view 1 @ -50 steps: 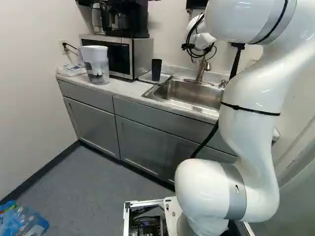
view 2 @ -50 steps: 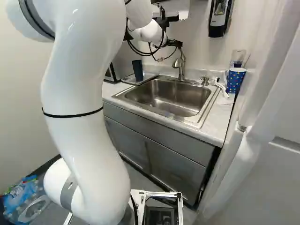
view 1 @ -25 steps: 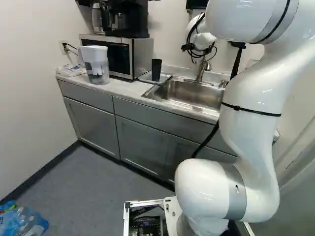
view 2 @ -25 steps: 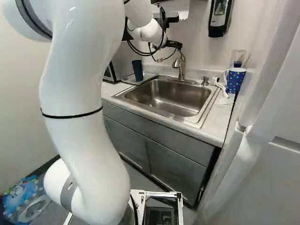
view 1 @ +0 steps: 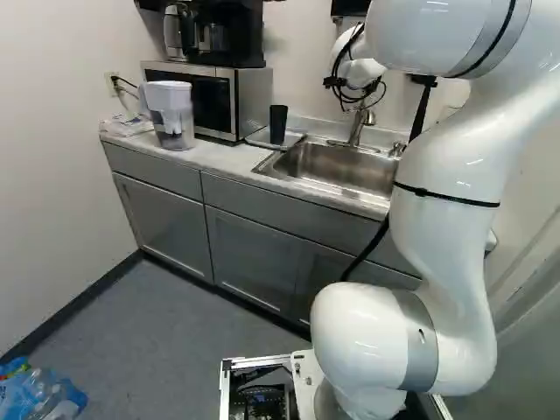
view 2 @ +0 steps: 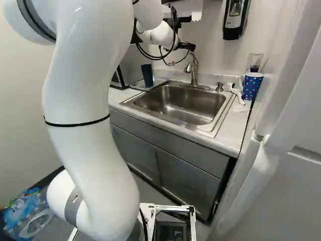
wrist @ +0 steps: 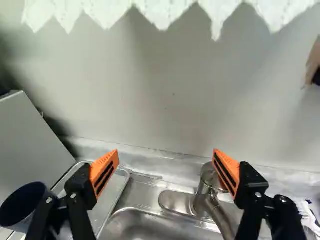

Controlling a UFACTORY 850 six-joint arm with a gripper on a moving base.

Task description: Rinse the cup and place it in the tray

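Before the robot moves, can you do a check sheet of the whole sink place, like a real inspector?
Counter: pale top, steel sink set into it.
Cup: dark, upright on the tray beside the sink.
Tap: stands behind the basin.
Clutter: filter jug near the microwave; dotted blue mug at the counter's other end.
Gripper: open; between its fingers, nothing seen held.
Cables: black loops hang at the arm's wrist; snagging, nothing seen.
Surroundings: coffee maker on the microwave, dispenser on the wall, plastic bottles on the floor.
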